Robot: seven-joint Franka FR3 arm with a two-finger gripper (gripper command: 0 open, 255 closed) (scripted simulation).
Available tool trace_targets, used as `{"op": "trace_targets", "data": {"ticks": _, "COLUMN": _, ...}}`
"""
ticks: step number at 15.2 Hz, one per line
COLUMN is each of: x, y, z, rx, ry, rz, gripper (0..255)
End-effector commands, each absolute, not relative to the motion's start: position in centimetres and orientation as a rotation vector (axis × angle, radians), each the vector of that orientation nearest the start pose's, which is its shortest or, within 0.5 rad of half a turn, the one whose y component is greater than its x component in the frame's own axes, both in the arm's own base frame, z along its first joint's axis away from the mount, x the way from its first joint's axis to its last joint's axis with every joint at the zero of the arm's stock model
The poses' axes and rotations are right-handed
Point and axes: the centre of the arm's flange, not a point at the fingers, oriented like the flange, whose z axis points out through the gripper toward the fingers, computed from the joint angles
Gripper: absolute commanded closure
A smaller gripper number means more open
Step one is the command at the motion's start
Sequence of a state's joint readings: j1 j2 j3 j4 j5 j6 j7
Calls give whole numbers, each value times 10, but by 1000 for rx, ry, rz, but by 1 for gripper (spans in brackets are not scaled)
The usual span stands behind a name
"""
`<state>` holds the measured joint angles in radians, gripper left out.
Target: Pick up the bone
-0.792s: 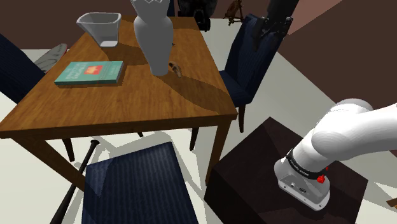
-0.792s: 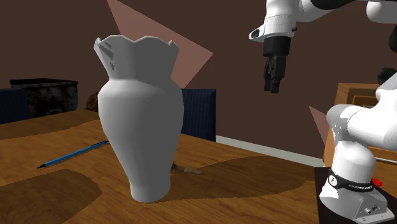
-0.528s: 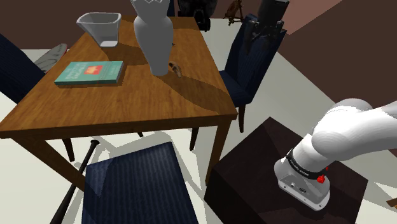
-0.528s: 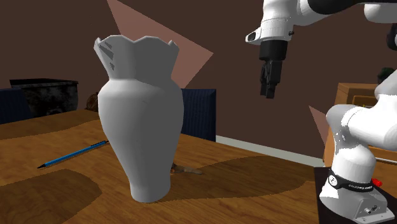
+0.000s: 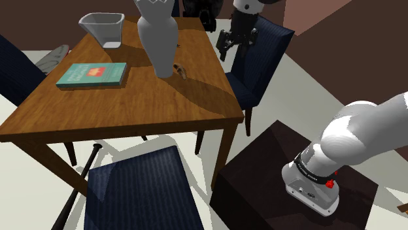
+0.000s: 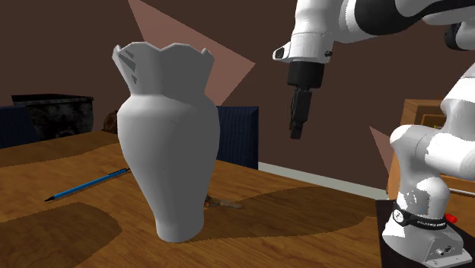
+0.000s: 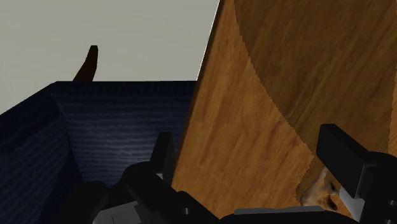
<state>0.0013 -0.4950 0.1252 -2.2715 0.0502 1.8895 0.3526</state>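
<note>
The bone (image 5: 180,69) is small and brown and lies on the wooden table (image 5: 131,104), close beside the foot of a tall white vase (image 5: 157,36). In the second exterior view the bone (image 6: 222,202) peeks out from behind the vase (image 6: 169,145). My gripper (image 5: 225,49) hangs in the air over the table's edge beside a blue chair, off to the shoulder view's right of the bone. Seen from the second exterior camera, the gripper (image 6: 295,131) points down, well above the tabletop. In the wrist view the gripper (image 7: 251,167) is open and empty, and the bone (image 7: 321,191) shows by one finger.
A teal book (image 5: 91,74) and a white bin (image 5: 103,27) sit on the table's far side from me. A blue pencil (image 6: 87,185) lies behind the vase. Blue chairs stand at the table's side (image 5: 261,59) and front (image 5: 140,189). A dark bat (image 5: 78,189) lies on the floor.
The gripper has swung to the shoulder view's left and come lower, from over the chair's back to the table's edge. The bone and vase have not moved.
</note>
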Motion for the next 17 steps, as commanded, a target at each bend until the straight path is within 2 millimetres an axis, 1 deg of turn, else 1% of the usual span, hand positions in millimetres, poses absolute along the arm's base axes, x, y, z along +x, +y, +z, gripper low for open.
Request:
{"op": "trace_targets", "data": {"ticks": 1, "x": 428, "y": 79, "z": 544, "rx": -3103, "ry": 409, "rz": -196, "gripper": 0}}
{"op": "trace_targets", "data": {"ticks": 15, "x": 566, "y": 181, "z": 479, "rx": -3140, "ry": 531, "rz": -352, "gripper": 0}}
{"op": "trace_targets", "data": {"ticks": 16, "x": 572, "y": 185, "z": 477, "rx": -3142, "ry": 537, "rz": -359, "gripper": 0}}
{"op": "trace_targets", "data": {"ticks": 17, "x": 572, "y": 185, "z": 471, "rx": -3142, "ry": 537, "rz": -359, "gripper": 0}}
